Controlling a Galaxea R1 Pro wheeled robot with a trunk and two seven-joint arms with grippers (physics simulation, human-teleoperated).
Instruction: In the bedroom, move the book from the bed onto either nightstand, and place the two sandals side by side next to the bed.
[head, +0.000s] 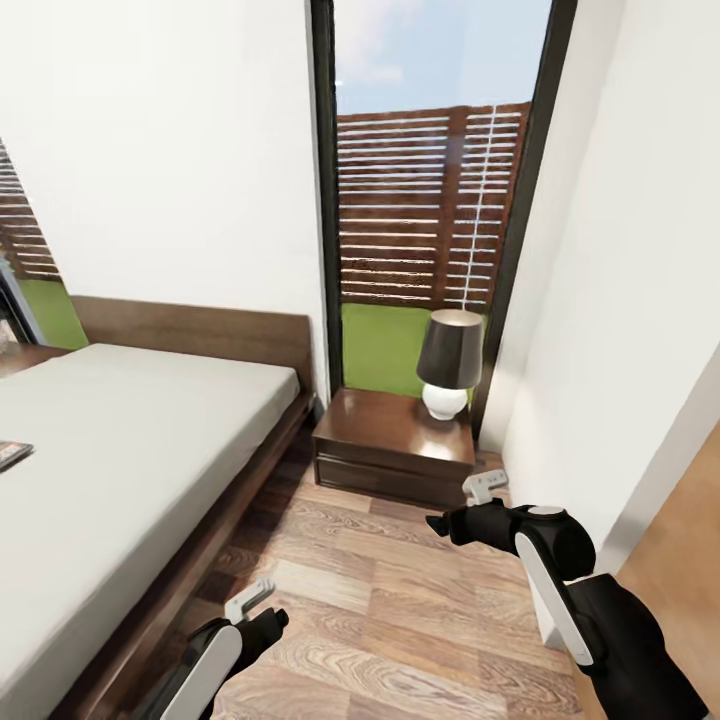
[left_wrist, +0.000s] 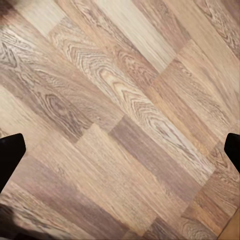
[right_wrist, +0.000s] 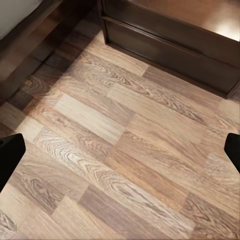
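A: Two arms are showing low in the head view. The left tool (head: 262, 600) is hanging over the plank floor (head: 400, 620) at lower left, the right tool (head: 462, 505) at lower right, just in front of the nightstand (head: 395, 445).

B: And the book?

A: The book (head: 12, 453) is lying on the bed (head: 110, 470) at the far left edge. A lamp (head: 448, 365) is standing on the nightstand, with the window (head: 430, 200) behind it.

B: Left wrist view?

A: Floor planks are running below, and the left tool's dark fingertips (left_wrist: 11, 155) are sitting at opposite edges, spread wide, holding nothing.

B: Right wrist view?

A: The right tool's fingertips (right_wrist: 10, 155) are likewise spread apart and empty; the nightstand's drawer front (right_wrist: 170, 45) is crossing the top, the bed frame (right_wrist: 30, 35) at upper left.
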